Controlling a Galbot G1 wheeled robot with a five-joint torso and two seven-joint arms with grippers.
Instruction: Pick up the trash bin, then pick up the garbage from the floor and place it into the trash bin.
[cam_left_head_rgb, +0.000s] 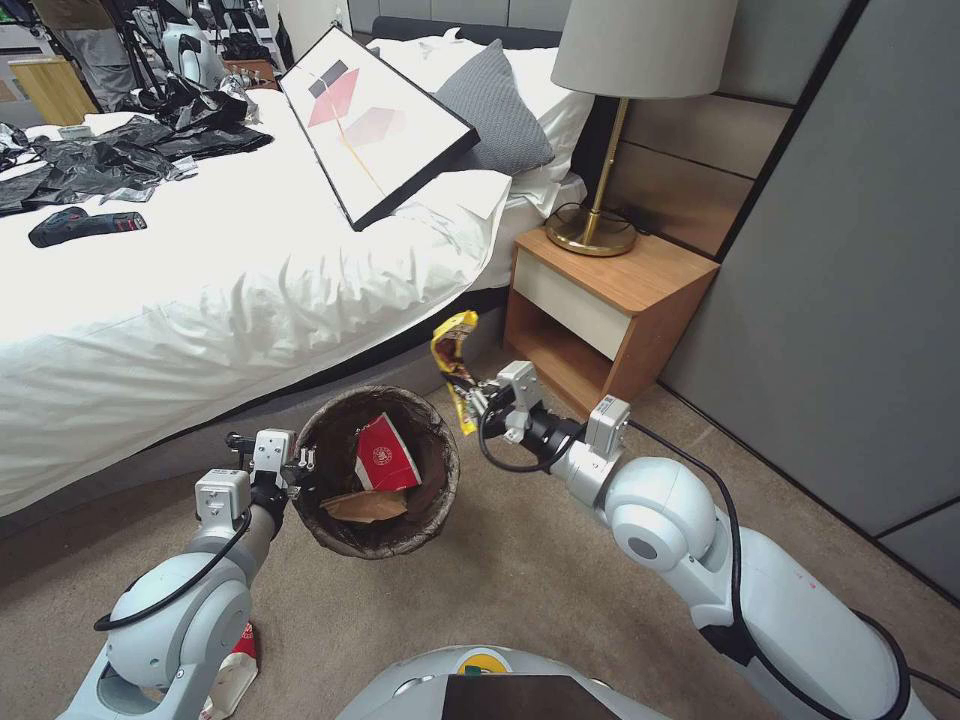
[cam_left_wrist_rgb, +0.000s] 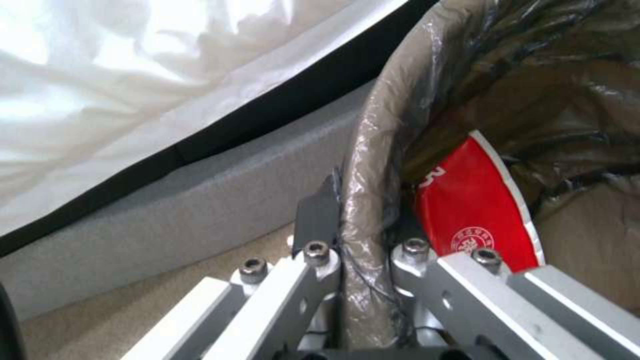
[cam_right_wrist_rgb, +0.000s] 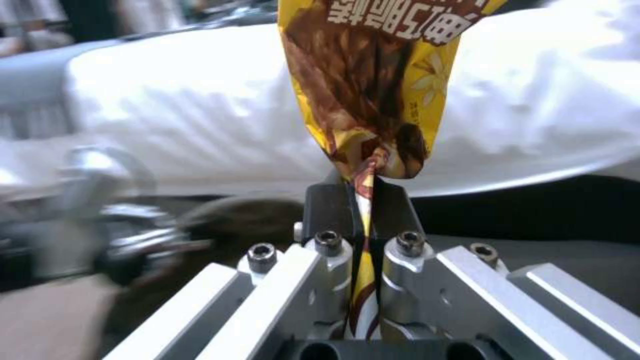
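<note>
A: Head view?
B: The left gripper (cam_left_head_rgb: 305, 463) pinches the rim of the trash bin (cam_left_head_rgb: 425, 505), held above the carpet (cam_left_head_rgb: 520, 590) beside the bed (cam_left_head_rgb: 200, 300). A red carton (cam_left_head_rgb: 385, 455) and tan paper scrap (cam_left_head_rgb: 365, 505) lie inside. The right gripper (cam_left_head_rgb: 472, 400) clamps a yellow wrapper (cam_left_head_rgb: 455, 360) just beside the bin's rim.
A: Left wrist?
B: Jaws nearly closed, the bag-covered rim (cam_left_wrist_rgb: 367, 200) between them; the carton (cam_left_wrist_rgb: 477, 215) just past the inner finger.
A: Right wrist?
B: Jaws closed tight on the wrapper's (cam_right_wrist_rgb: 373, 85) twisted neck; the rest fans out beyond the fingertips.
</note>
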